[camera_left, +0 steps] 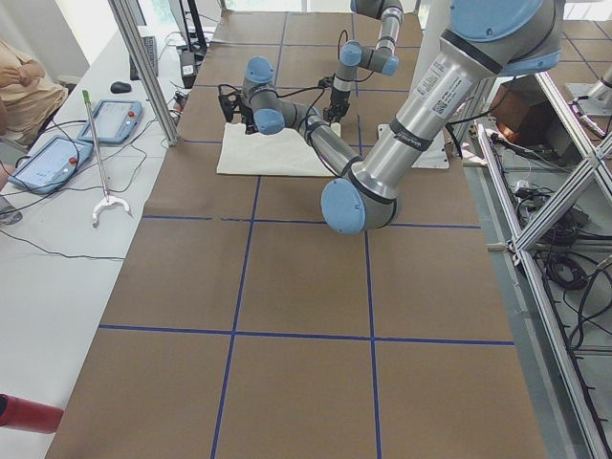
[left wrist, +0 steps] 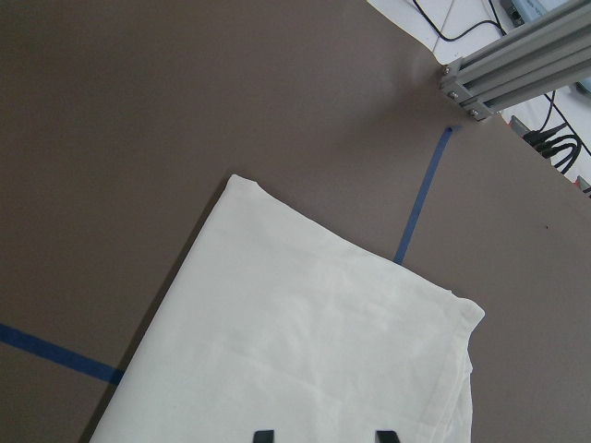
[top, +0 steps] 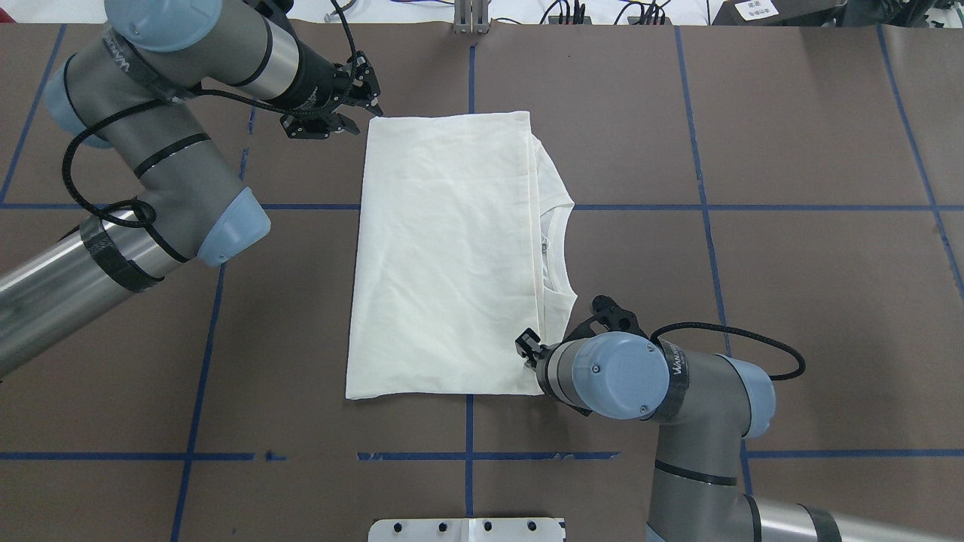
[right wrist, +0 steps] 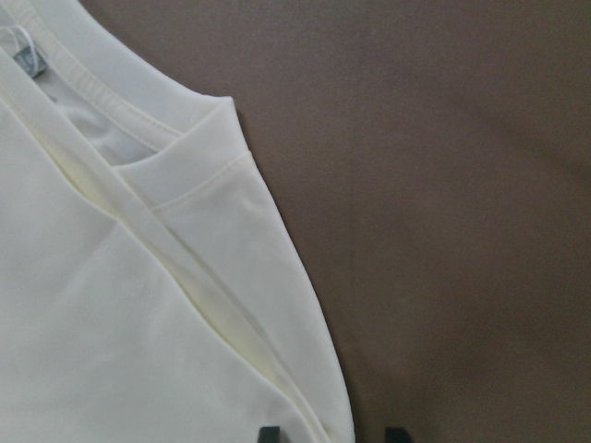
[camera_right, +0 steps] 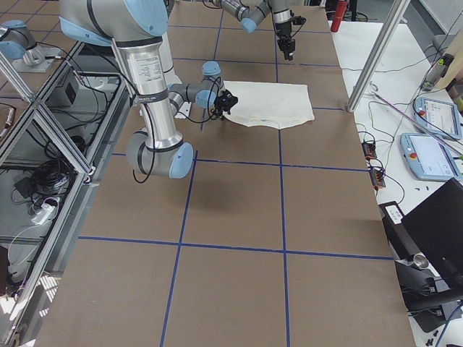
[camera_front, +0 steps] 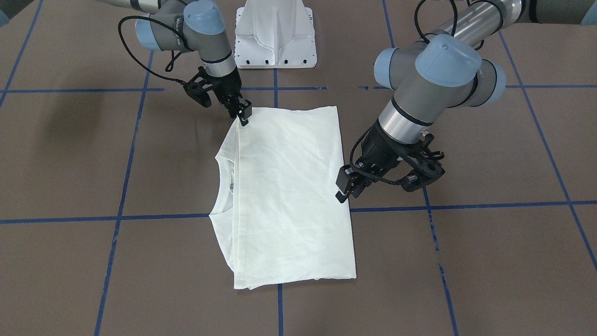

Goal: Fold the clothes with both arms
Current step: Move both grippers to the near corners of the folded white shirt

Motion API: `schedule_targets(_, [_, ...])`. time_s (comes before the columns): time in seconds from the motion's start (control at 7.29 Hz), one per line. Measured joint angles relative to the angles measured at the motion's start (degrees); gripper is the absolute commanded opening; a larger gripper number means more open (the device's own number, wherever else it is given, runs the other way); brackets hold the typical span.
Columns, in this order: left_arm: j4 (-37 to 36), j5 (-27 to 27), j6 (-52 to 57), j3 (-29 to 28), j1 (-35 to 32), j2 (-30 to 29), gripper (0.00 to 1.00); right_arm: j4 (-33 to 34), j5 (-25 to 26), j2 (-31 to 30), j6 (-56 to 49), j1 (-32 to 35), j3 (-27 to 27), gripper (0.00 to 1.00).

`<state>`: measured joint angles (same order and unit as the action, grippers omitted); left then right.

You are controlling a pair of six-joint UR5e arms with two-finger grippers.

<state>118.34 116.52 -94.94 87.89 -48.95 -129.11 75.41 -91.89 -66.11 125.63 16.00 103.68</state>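
- Closest to the lens in the front-facing view is the left arm (camera_front: 433, 88). Its left pincer (camera_front: 343, 189) hovers by the shirt's long edge, over the half farther from the pedestal base (camera_front: 275, 46). The wrist cam shows its fingertips spread with nothing between them and the cloth well below.
- The T-shirt (camera_front: 289, 186) lies flat on the desk (camera_front: 489, 256), straight out in front of that base. It's already a tidy rectangle, plain cream side up, with the ribbed neck (right wrist: 102, 88) poking out along one long side.
- The right pincer (camera_front: 243, 115) is down at the shirt corner nearest the base. Its fingers are apart and the shoulder edge runs between them in its wrist cam. Can't tell if it actually touches fabric.
- Risk one: that corner is a stack of layers, so a shallow bite probably grabs only the top one and the fold peels open on the lift.
- Risk two: the left pincer sits high. If it drops slightly off, it could pinch the brown desk cover or mid-edge, and the shirt gets dragged skewed.
- The black cable (camera_front: 378, 179) looped beside the left pincer hangs well clear of the cloth.
- Writing: the white lettering on the right arm's wrist band (top: 681, 370) starts "WAR", and the rest is too small to read. The tiny neck tag (right wrist: 28, 63) is unreadable. No print shows on the shirt.
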Motion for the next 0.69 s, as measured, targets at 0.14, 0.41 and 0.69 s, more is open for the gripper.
schedule_targets(0.14, [-0.28, -0.02, -0.27, 0.26, 0.00, 0.00, 0.47, 0.00, -0.02, 0.02, 0.10, -0.04, 0.19, 0.00])
schedule_targets(0.41, [-0.46, 0.00, -0.48, 0.52, 0.06, 0.13, 0.47, -0.03, -0.09, -0.08, 0.10, -0.01, 0.76, 0.00])
schedule_targets(0.69, [-0.50, -0.75, -2.94, 4.92, 2.43, 3.58, 0.47, 0.00, -0.37, -1.20, 0.08, 0.34, 3.47, 0.00])
